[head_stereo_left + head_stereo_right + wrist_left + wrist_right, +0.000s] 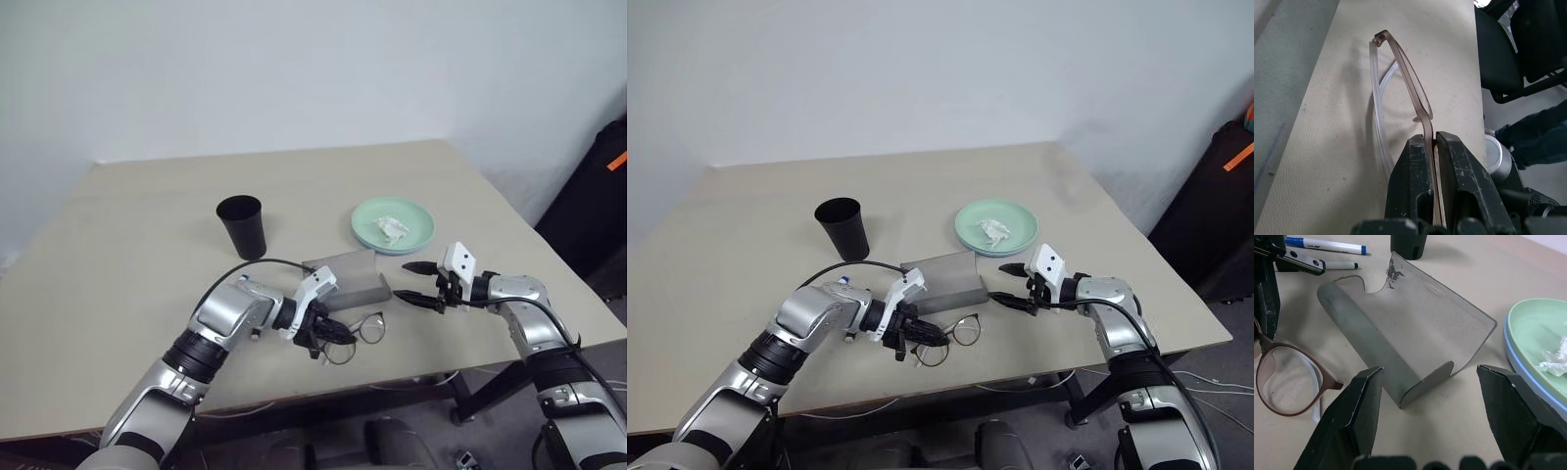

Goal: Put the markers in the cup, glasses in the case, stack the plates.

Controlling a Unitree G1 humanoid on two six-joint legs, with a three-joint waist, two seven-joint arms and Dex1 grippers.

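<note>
On the beige surface [118, 294], the black cup [242, 226] stands upright toward the left, well apart from the arms. In the right wrist view two markers [1327, 246] lie flat on the surface near the cup's base, one with a blue cap, the other with black ends.

The left claw [331, 335] is near the front edge, its black fingers [1415, 181] pressed together on the frame of the glasses [361, 333]; the left wrist view shows one thin brownish rim clamped between them, with the rest of the glasses reaching out over the surface.

Just behind the glasses sits the grey case [353, 277], lying open with its lid raised.

Right of the case, the right claw [419, 284] hovers with its fingers spread wide and nothing between them, pointing at the case's open end.

Behind it, the mint green plate [392, 225] rests on the light blue plate [1528, 377], a crumpled white tissue [394, 229] lying in the top one.
</note>
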